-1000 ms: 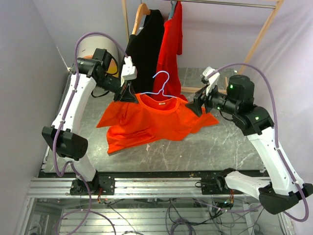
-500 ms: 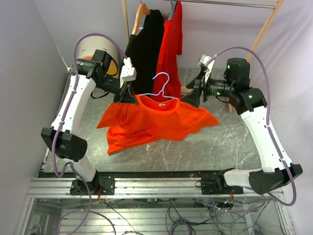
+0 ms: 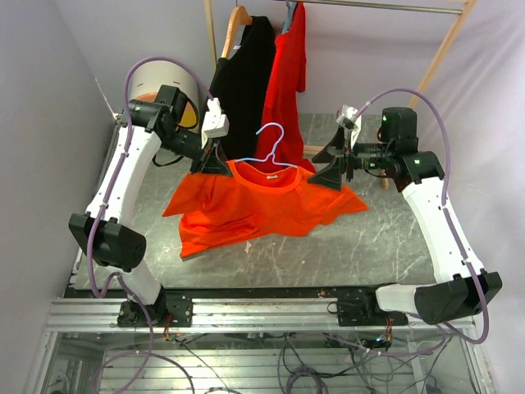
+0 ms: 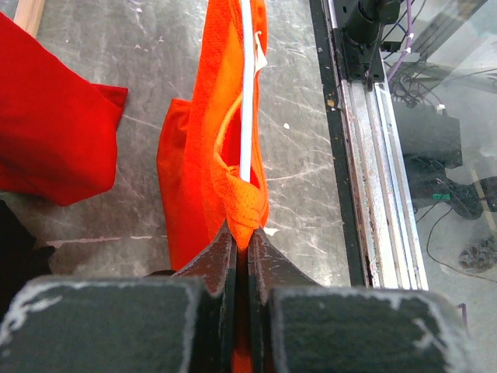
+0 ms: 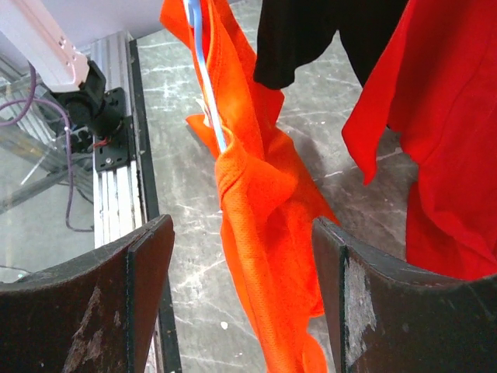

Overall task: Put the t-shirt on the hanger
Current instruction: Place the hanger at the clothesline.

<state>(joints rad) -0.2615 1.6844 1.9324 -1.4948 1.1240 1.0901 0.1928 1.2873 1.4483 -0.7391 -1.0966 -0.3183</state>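
The orange t-shirt (image 3: 254,205) hangs partly lifted over the table, its lower part lying on the surface. The pale-blue wire hanger (image 3: 273,144) sits in its neck, hook up; its wire runs inside the cloth in the left wrist view (image 4: 246,93) and the right wrist view (image 5: 203,62). My left gripper (image 3: 212,160) is shut on the shirt's left shoulder (image 4: 233,179), cloth pinched between the fingertips (image 4: 242,230). My right gripper (image 3: 332,168) is wide open at the right shoulder, and the cloth (image 5: 264,256) hangs between its jaws (image 5: 241,225) untouched.
A black garment (image 3: 242,74) on a wooden hanger and a deeper red shirt (image 3: 287,74) hang from the rack at the back, close behind the hanger hook. A wooden rack post (image 3: 439,57) slants at the right. A metal rail (image 3: 262,312) runs along the near edge.
The right arm has turned, and its gripper stays by the shirt's right shoulder with its jaws now spread. The left arm and the shirt have barely moved.
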